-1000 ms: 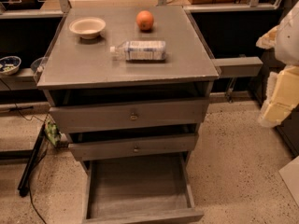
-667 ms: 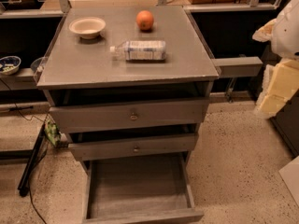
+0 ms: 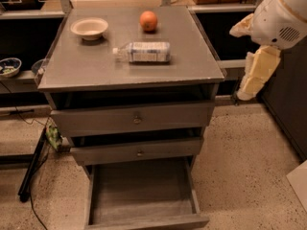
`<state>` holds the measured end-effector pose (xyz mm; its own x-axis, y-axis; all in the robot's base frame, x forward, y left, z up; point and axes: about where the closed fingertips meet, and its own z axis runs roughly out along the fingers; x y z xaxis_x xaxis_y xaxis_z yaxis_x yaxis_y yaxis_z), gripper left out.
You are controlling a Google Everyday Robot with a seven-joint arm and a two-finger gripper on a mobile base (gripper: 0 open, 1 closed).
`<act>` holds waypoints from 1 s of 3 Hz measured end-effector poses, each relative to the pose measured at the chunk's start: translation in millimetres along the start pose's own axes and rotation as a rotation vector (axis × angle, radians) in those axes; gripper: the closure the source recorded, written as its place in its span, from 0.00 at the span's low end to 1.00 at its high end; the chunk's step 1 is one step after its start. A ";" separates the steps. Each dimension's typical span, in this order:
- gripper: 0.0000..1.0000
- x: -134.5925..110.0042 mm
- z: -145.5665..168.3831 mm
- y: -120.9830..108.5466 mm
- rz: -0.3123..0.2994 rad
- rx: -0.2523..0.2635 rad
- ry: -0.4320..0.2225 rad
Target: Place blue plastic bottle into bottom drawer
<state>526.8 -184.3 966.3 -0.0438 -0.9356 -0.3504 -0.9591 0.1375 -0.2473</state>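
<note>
The blue plastic bottle lies on its side in the middle of the grey cabinet top, white cap pointing left. The bottom drawer is pulled out at the foot of the cabinet, and its grey tray holds nothing. My gripper hangs at the right of the cabinet, beside its top right corner and well above the top edge. It is well apart from the bottle and holds nothing I can see. The white arm housing sits above it.
A cream bowl stands at the back left of the top and an orange at the back centre. Two upper drawers with small knobs are partly out. A dark cabinet stands at the right, with cables and a black stand leg on the floor at the left.
My arm and gripper have moved left and a little up, closer to the cabinet's right edge. The bottle, bowl, orange and drawers have not moved.
</note>
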 end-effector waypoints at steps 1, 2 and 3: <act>0.00 -23.0 26.7 -19.0 -0.053 -0.048 -0.058; 0.00 -22.4 27.6 -25.4 -0.056 -0.041 -0.055; 0.00 -33.3 35.8 -49.5 -0.100 -0.045 -0.073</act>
<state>585.7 -148.3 957.9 0.0714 -0.9175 -0.3913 -0.9694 0.0285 -0.2437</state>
